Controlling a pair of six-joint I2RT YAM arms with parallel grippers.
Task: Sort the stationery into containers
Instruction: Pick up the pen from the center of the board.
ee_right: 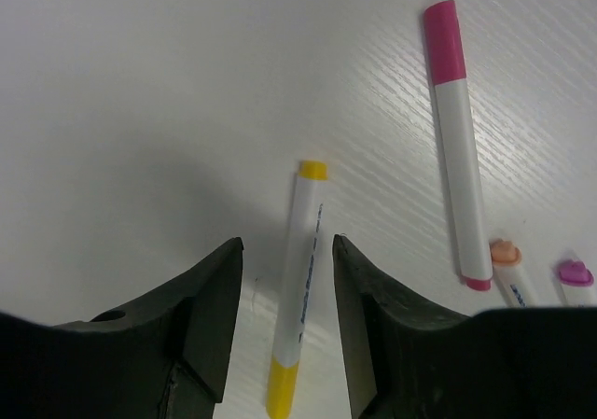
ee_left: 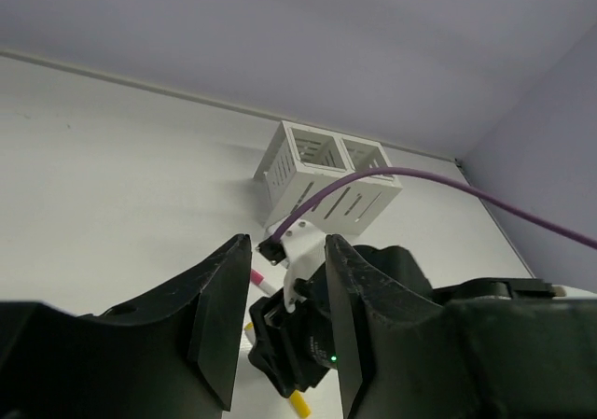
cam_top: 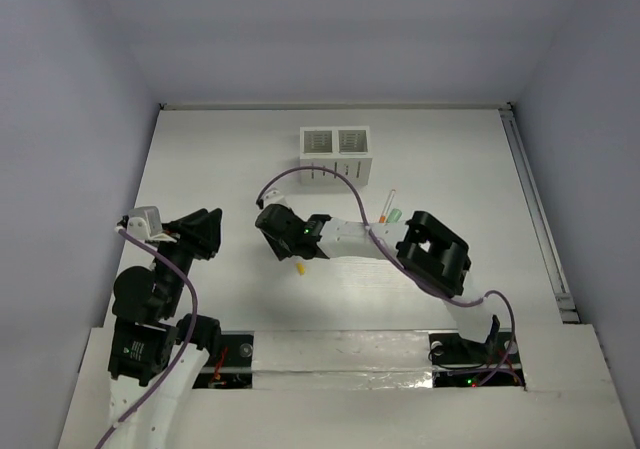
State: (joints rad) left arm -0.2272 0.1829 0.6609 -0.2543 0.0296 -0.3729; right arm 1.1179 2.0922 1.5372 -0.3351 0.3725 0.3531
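A white pen with yellow ends (ee_right: 300, 288) lies on the table between the fingers of my right gripper (ee_right: 287, 242), which is open and not touching it. To its right lie a pink-capped pen (ee_right: 457, 148) and two more pen ends, one orange (ee_right: 505, 252), one pink (ee_right: 576, 272). From above, only a yellow tip (cam_top: 299, 268) shows under the right gripper (cam_top: 283, 231). My left gripper (ee_left: 287, 239) is open and empty, off to the left (cam_top: 205, 231). The white two-compartment container (cam_top: 336, 147) stands at the back.
A red-capped pen (cam_top: 388, 204) and a mint-green piece (cam_top: 396, 214) lie just beyond the right arm's forearm. A purple cable (cam_top: 300, 177) arcs over that arm in front of the container. In the left wrist view the right gripper's body (ee_left: 308, 344) sits just past my left fingers.
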